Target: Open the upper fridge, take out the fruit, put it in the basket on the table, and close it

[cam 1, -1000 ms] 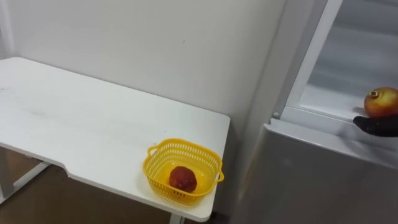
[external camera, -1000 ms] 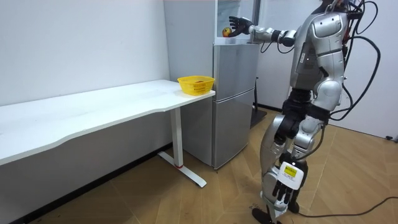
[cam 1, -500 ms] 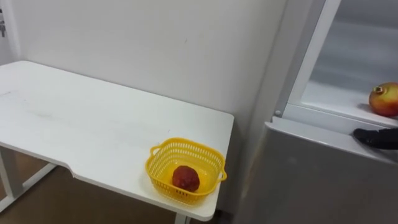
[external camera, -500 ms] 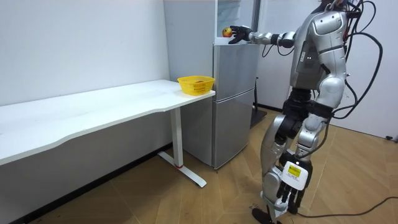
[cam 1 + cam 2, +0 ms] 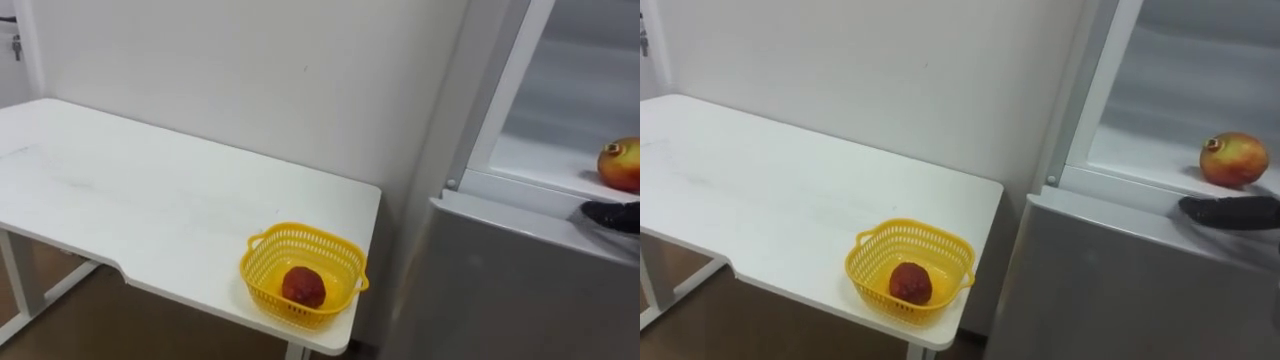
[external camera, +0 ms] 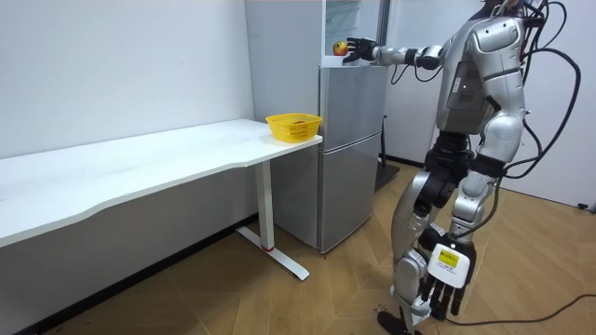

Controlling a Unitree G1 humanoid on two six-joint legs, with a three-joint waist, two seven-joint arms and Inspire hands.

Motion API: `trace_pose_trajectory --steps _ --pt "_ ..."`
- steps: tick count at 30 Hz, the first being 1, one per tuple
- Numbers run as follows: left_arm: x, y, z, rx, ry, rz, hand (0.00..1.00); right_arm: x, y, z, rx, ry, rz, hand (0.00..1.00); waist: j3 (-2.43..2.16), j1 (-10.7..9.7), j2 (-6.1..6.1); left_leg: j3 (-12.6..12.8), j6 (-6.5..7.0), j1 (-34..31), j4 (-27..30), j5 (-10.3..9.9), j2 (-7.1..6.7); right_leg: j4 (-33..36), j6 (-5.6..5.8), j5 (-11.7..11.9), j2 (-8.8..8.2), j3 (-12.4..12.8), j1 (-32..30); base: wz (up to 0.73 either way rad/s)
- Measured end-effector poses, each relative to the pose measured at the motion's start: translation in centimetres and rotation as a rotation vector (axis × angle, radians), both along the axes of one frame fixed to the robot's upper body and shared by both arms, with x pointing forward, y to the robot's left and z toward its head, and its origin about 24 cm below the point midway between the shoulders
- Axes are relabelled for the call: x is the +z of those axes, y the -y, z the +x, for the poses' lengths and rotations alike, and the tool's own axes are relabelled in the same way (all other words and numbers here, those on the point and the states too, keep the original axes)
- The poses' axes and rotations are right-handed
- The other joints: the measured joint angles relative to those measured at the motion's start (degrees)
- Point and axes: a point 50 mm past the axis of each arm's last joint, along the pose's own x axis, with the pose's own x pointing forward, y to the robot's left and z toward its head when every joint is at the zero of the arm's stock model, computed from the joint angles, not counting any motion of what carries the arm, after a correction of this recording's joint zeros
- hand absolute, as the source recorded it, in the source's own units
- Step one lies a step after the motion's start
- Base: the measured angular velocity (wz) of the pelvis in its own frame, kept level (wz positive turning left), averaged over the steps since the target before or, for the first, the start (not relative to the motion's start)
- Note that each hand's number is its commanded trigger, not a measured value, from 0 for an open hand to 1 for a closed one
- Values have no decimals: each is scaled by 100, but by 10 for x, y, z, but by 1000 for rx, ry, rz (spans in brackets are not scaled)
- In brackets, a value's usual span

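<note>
Where the upper compartment of the grey fridge (image 5: 1110,285) stands open, one pomegranate (image 5: 1234,160), red shading to yellow with its crown turned to the left, lies on the white shelf (image 5: 1140,150) inside, toward the right and close to the shelf's near edge

Right hand (image 5: 1230,212): dark, reaching in from the right and lying along the ledge at the near edge of the upper compartment. Fingers stretched out straight and flat, released, grasping nothing. They point left.

Position of fruit against fingers: the pomegranate sits just on the far side of the fingers, very near them. A narrow strip of white shelf shows between, so the two are apart and not touching. No finger curls round the fruit. The room view gives the same hand raised level with the upper compartment's floor, the fruit just beside it on the room view's left.

Left hand (image 6: 445,293): hanging low beside the leg in the room view, fingers loose and pointing down, holding nothing.

Yellow basket (image 5: 862,272): plastic mesh with two small handles, standing on the near right corner of the white table (image 5: 760,200), left of the fridge. It contains one dark red fruit (image 5: 909,283), lying on its bottom.

Robot: upright on the wooden floor (image 6: 279,298) before the fridge, right arm held out to the upper compartment
</note>
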Motion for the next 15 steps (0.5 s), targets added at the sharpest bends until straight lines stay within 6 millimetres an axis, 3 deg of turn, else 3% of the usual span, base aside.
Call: trace_pose_trajectory --steps 4,15 --pt "0 0 0 -1 1 3 0 2 0 0 5 23 29 0 -5 -11 19 -4 0 8 -3 17 -45 -5 -88 -63 -33 6 14 2" --pt "0 -1 -1 5 -9 10 0 3 2 -1 2 42 65 0 -1 -3 16 -6 5 28 -34 38 -62 -9 -96 -94 -43 32 20 1"
